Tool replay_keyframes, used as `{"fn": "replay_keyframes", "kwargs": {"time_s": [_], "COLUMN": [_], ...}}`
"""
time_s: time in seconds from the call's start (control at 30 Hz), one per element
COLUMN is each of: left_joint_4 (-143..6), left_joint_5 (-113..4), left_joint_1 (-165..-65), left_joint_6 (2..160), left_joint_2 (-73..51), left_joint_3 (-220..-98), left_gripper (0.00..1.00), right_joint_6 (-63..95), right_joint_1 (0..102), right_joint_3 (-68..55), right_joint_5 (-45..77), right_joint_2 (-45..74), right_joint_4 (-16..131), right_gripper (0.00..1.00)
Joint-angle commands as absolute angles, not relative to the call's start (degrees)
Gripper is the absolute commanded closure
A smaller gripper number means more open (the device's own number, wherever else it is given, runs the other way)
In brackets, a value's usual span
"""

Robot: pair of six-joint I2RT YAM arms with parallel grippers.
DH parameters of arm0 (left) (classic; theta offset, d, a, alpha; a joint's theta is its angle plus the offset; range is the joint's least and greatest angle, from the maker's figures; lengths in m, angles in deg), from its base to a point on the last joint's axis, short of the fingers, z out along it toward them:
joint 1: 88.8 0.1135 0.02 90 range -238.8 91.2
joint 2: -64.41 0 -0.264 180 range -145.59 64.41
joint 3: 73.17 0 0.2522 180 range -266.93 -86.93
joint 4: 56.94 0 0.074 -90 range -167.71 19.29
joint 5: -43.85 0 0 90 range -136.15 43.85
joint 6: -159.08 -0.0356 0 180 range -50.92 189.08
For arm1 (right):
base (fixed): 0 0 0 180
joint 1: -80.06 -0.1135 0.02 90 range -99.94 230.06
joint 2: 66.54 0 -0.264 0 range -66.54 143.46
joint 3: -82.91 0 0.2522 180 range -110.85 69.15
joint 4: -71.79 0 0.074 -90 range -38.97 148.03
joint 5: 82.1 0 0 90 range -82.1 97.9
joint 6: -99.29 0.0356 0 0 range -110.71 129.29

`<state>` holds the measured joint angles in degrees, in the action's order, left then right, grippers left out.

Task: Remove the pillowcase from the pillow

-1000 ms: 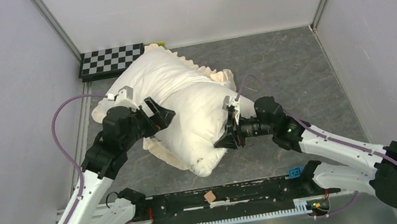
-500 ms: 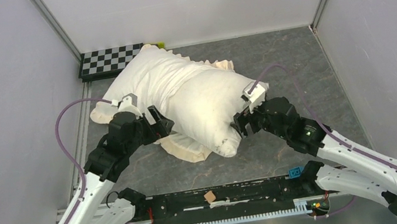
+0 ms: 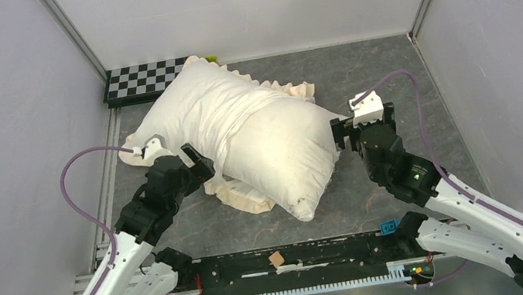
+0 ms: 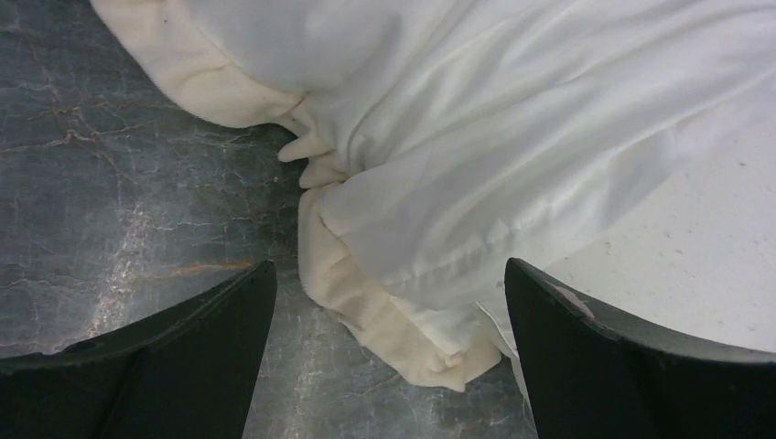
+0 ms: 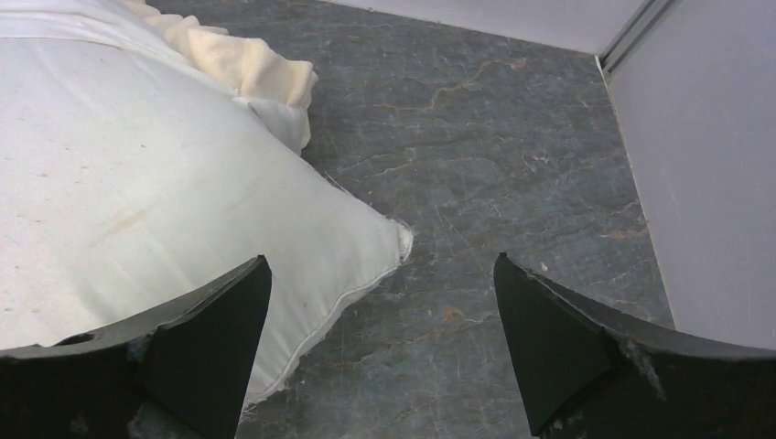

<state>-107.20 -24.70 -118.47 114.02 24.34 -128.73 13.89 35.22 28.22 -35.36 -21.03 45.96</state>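
The left end effector [image 3: 197, 163], jaws spread and empty, hangs over the frilled edge of the pillowcase [image 3: 190, 111] on the grey surface [image 3: 388, 74]. The pillow [image 3: 279, 153] protrudes rightward, its corner just beside the right end effector [image 3: 363, 123], which is also spread and holds nothing.

White pillow [image 3: 287, 159] lies half inside pillowcase [image 3: 190, 111] (cream, frilled edge).

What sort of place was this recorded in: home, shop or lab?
Probably a lab robot cell: plain grey walls box in a marble-patterned table, and a checkerboard calibration board sits in the far left corner.
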Motion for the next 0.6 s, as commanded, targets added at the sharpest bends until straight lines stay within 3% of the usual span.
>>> {"fn": "replay_keyframes", "kwargs": {"time_s": [0.0,0.13,0.3,0.57], "left_joint_4": [-105.0,-100.2,-84.4,-74.2], "left_joint_5": [-18.7,-19.2,-33.2,-50.4], "left_joint_1": [-118.6,-118.0,-110.4,-107.9], "left_joint_6": [120.5,121.4,118.9,111.9], "left_joint_2": [24.3,21.6,14.3,-10.7], "left_joint_3": [-126.5,-123.3,-118.9,-131.0], "left_gripper": [0.01,0.0,0.0,0.0], "right_joint_6": [14.1,13.0,13.9,13.3], "right_joint_1": [35.3,35.2,34.0,15.0], "right_joint_3": [24.0,21.6,21.5,21.3], "right_joint_5": [-33.3,-22.7,-3.7,14.6], "right_joint_2": [-13.0,-4.5,1.3,3.1], "right_joint_4": [49.7,47.8,46.4,56.8], "right_gripper": [0.02,0.04,0.13,0.1]}}
